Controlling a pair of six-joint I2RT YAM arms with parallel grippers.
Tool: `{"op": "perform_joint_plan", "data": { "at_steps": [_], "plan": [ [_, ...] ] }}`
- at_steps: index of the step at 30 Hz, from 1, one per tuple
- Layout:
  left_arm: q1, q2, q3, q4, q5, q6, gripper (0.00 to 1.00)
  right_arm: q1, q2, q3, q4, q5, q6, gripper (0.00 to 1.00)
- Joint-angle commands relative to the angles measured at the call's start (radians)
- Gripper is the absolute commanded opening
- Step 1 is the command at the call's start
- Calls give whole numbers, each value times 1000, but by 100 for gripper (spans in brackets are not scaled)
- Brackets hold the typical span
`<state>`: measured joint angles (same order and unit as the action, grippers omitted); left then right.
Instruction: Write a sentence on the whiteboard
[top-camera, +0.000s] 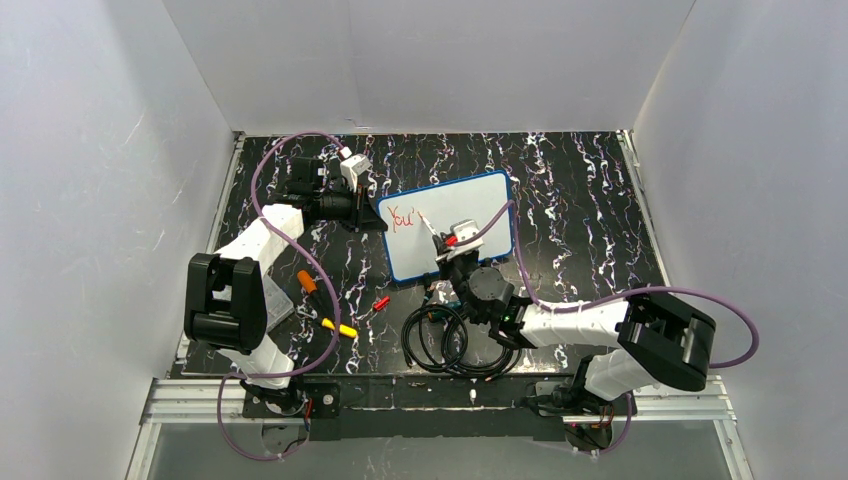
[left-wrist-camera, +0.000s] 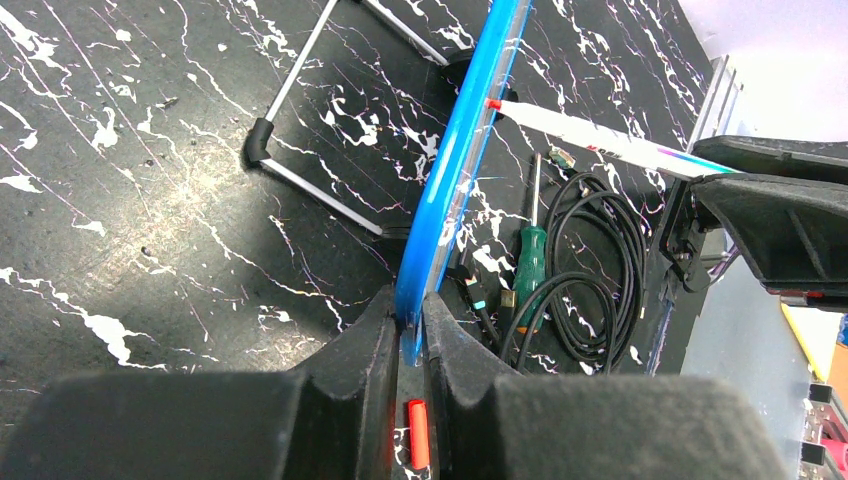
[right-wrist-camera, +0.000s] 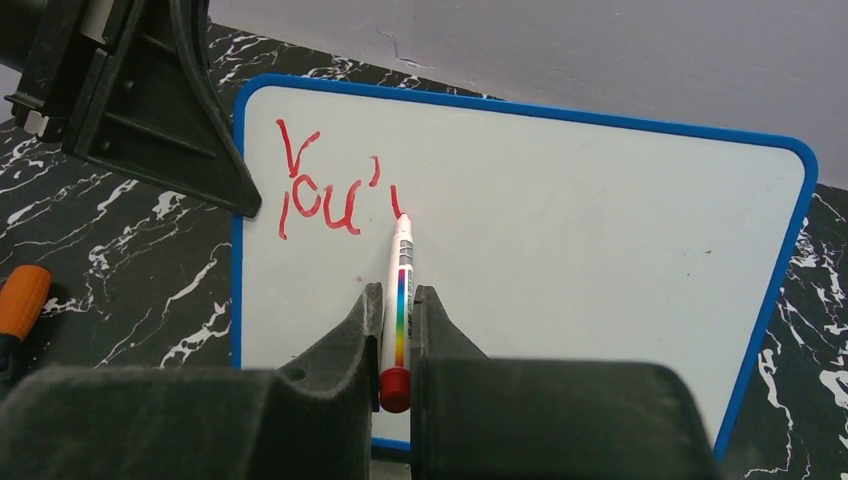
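The left edge of the whiteboard (top-camera: 470, 215) is pinched between the closed jaws of the left gripper (left-wrist-camera: 410, 315), and the board is held upright near the middle of the table (top-camera: 600, 200). The board is judged light, stiff and slick-faced, best taken by its blue frame. On it the sentence (right-wrist-camera: 325, 195) is begun in red: "You'". Further right, a marker (right-wrist-camera: 401, 290) is clamped at its barrel by the right gripper (right-wrist-camera: 397, 300), tip touching the board. Light pressure is judged enough.
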<state>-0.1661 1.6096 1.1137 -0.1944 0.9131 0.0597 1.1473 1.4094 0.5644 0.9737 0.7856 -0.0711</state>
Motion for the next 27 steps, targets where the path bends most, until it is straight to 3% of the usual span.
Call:
{"op": "perform_joint_plan", "data": {
  "at_steps": [1, 27],
  "plan": [
    [-4, -51, 18, -30, 13, 16, 0, -6, 16, 50, 90, 18, -29, 1],
    [-4, -50, 19, -31, 15, 17, 0, -22, -18, 8, 106, 38, -24, 1]
  ]
}}
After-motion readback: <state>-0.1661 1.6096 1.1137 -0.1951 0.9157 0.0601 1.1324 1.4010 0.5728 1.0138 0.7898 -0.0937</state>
